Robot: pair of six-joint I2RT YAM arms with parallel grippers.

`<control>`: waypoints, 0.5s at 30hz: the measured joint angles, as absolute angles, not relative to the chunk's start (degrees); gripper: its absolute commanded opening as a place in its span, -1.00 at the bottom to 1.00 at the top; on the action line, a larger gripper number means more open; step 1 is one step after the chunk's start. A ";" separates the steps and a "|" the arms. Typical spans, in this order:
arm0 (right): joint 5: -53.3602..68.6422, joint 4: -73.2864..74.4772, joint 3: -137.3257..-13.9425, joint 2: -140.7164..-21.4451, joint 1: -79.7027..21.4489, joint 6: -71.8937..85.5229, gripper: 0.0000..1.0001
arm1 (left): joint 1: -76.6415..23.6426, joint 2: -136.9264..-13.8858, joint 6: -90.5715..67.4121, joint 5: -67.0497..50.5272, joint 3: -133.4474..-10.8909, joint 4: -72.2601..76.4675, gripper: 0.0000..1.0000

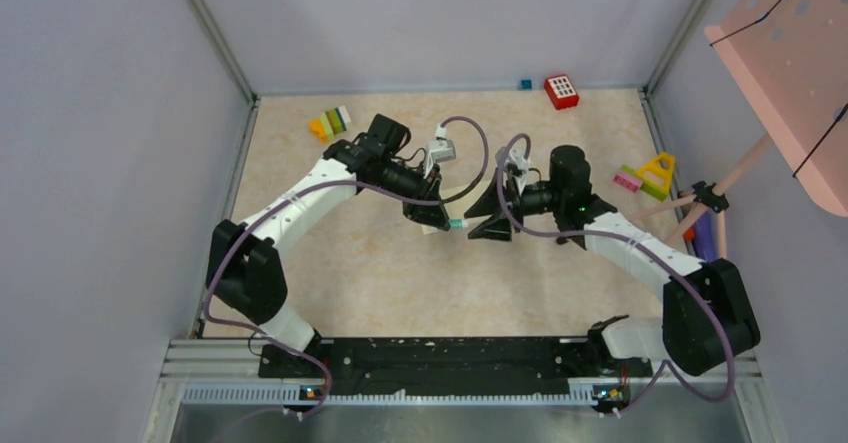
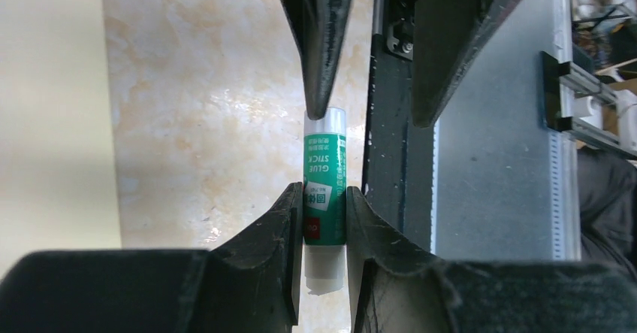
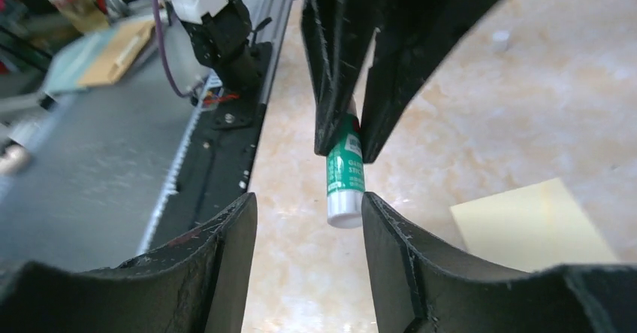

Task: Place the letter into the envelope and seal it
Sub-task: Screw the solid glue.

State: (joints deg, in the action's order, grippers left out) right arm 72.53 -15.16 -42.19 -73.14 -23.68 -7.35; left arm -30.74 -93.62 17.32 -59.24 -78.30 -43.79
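Glue stick (image 2: 324, 164) is clamped by L gripper (image 2: 324, 198) mid-counter; R gripper (image 3: 308, 201) is spread open beside it. It may be knocked loose if R is closed off-centre.

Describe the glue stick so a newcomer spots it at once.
Start at the middle of the marbled beige table, where the left gripper and the right gripper meet tip to tip. The green glue stick with white ends is clamped by the left one, its free end between the right one's open jaws. Unlike the coloured toy blocks at the far edge, it alone is gripped.
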 measured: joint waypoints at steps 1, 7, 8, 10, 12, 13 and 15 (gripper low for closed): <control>72.69 -16.51 -42.22 -73.91 -23.29 -2.17 0.02 | -30.74 -92.60 17.12 -58.35 -78.30 -43.09 -1.00; 71.72 -19.35 -45.58 -80.47 -20.56 20.60 -0.02 | -31.20 -90.61 16.82 -55.42 -78.26 -41.30 -1.00; 71.61 -19.40 -46.33 -81.80 -20.21 23.75 -0.03 | -31.29 -90.61 16.84 -54.76 -78.19 -41.10 -1.00; 71.53 -20.16 -47.31 -84.25 -19.66 29.26 -0.06 | -31.62 -90.61 16.84 -53.82 -78.11 -41.04 -1.00; 71.24 -20.71 -47.42 -85.76 -19.57 33.41 -0.09 | -32.01 -90.61 16.86 -52.93 -78.08 -40.84 -1.00; 71.09 -20.75 -47.42 -86.32 -19.57 35.20 -0.10 | -32.10 -90.61 16.84 -52.66 -78.06 -40.69 -1.00; 70.94 -21.04 -47.42 -86.91 -19.57 37.47 -0.12 | -32.25 -90.56 16.82 -52.16 -77.84 -40.27 -1.00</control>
State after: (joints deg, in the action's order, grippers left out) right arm 70.94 -21.04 -47.42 -86.91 -19.57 37.47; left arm -32.25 -90.56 16.82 -52.16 -77.84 -40.27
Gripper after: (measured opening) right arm 0.456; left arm 0.275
